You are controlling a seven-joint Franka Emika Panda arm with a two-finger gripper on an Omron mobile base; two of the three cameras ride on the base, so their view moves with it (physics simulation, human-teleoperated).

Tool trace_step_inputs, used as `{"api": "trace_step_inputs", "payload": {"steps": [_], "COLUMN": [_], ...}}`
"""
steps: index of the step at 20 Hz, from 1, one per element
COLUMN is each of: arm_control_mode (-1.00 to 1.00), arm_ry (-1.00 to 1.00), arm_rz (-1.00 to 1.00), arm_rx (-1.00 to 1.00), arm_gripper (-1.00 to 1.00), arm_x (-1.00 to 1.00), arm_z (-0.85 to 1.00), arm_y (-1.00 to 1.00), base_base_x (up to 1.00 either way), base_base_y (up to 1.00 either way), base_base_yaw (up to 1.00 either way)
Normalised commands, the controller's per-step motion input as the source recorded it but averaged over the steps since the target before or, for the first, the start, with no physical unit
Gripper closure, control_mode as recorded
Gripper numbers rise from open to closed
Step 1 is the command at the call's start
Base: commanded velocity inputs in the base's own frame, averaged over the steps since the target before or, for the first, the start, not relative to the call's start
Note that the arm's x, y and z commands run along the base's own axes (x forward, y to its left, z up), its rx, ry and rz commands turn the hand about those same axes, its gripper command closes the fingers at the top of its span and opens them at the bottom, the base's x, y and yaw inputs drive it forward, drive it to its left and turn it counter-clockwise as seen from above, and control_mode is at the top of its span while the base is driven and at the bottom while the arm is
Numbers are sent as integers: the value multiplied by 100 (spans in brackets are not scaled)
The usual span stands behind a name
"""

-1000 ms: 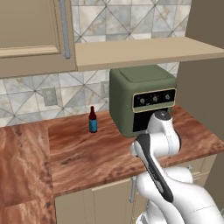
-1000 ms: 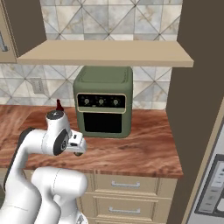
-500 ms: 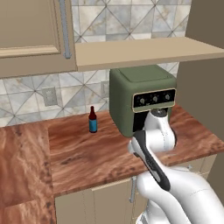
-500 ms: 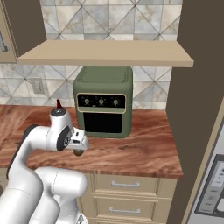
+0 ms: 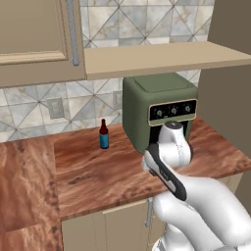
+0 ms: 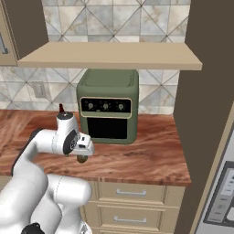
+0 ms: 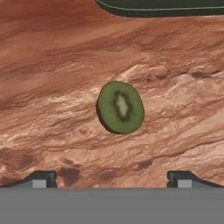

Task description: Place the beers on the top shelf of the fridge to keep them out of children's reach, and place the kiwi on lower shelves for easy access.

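Currently the tool (image 7: 112,177) hangs spread wide and empty over the wooden surface (image 7: 52,65), its two dark fingertips (image 7: 40,178) standing far apart at the bottom of the hand view with nothing between them. Just beyond the tips, toward twelve o'clock in that view, lies the kiwi (image 7: 120,107), a cut green face with a pale core turned up to the camera, resting on the surface and apart from both fingers. Farther toward twelve o'clock the dark rounded base of the green oven (image 7: 162,6) edges in. From the right base view the tool (image 6: 82,158) points down in front of the oven (image 6: 108,106), low over the surface (image 6: 151,157). From the left base view one beer (image 5: 104,134), the maroon bottle with a red cap and blue label, stands upright at about nine o'clock from the oven (image 5: 159,108), well apart from the arm. The step in hand looks like the approach to the kiwi, with no grasp made yet. The next move likely calls for moving forward, toward the oven, and down so the fingers straddle the fruit, then closing gently; since it is small and rounded, an off-centre pinch could let it slip or roll.
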Motion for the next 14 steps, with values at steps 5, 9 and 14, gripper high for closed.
{"api": "trace_step_inputs", "payload": {"steps": [5,9,14], "arm_control_mode": [-100,-100,-100], "arm_ry": [0,0,0], "arm_rz": [0,0,0], "arm_rx": [0,0,0], "arm_gripper": [-100,-100,-100], "arm_x": [12,14,10], "arm_z": [-37,-38,-46], "arm_y": [0,0,-2], "base_base_x": [0,0,0], "base_base_y": [0,0,0], "base_base_yaw": [0,0,0]}}
